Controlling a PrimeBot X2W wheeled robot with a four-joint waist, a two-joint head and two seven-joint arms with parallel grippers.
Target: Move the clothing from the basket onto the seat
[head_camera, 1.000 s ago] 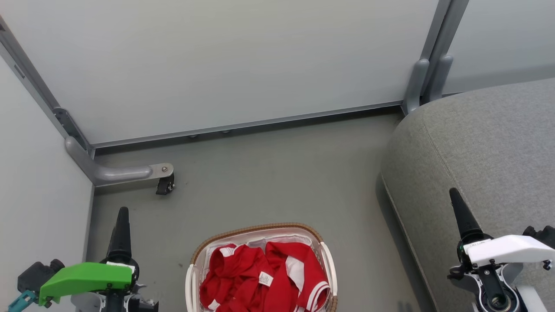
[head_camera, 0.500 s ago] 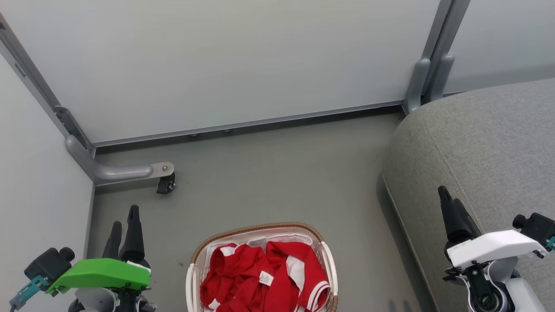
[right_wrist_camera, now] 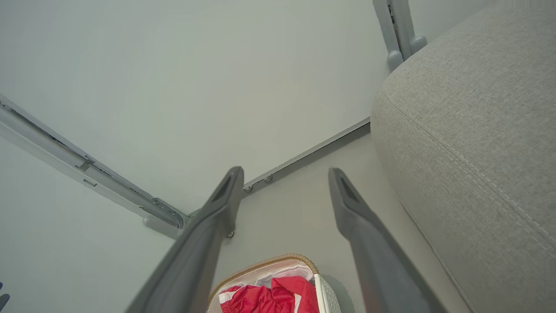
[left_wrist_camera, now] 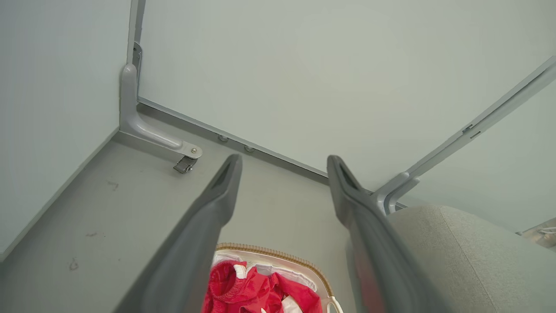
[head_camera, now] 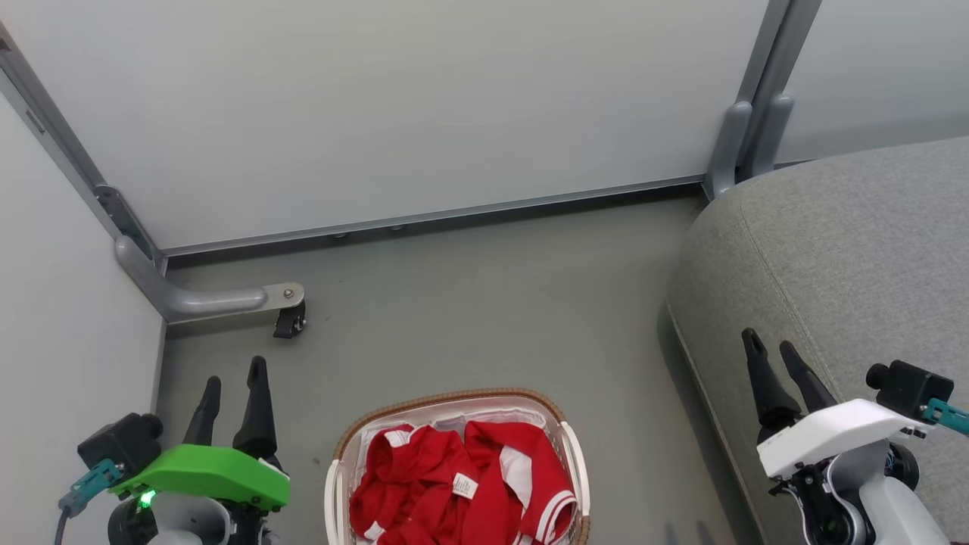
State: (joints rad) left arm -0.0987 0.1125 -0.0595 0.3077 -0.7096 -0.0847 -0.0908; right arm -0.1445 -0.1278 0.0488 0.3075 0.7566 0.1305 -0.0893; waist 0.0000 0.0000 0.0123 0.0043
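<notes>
Left gripper [head_camera: 235, 376]: fingers spread, nothing gripped. Through the gap, in the left wrist view, grey floor [left_wrist_camera: 278, 204] and wall panel [left_wrist_camera: 304, 87] are seen. Right gripper [head_camera: 768, 342]: released too, nothing held.

Both are held to either side of the basket [head_camera: 447, 399], neither touching it. Clothing [head_camera: 409, 469] is heaped inside the basket, red with white trim. A small white tag [head_camera: 464, 486] is picked out from the head view. From the wrist views a red bundle with white bits is made out under the woven rim. Lettering cannot be made out.

Seat [head_camera: 848, 257] is placed on the robot's right. In the head view the right fingers are drawn against its rounded near face, and contact cannot be judged there. In the right wrist view a strip of floor is seen between finger and cushion, so they are apart. The stitched seam is shown sharply there.

Edges: the basket's near end is cut by the head view's bottom edge. The left side is bounded by a wall with a grey foot bracket [head_camera: 212, 301] and black caster [head_camera: 288, 324], the far side by the panel rail. A grey post [head_camera: 727, 151] is set at the seat's far corner. Open floor is left between basket and seat and ahead of the basket.
</notes>
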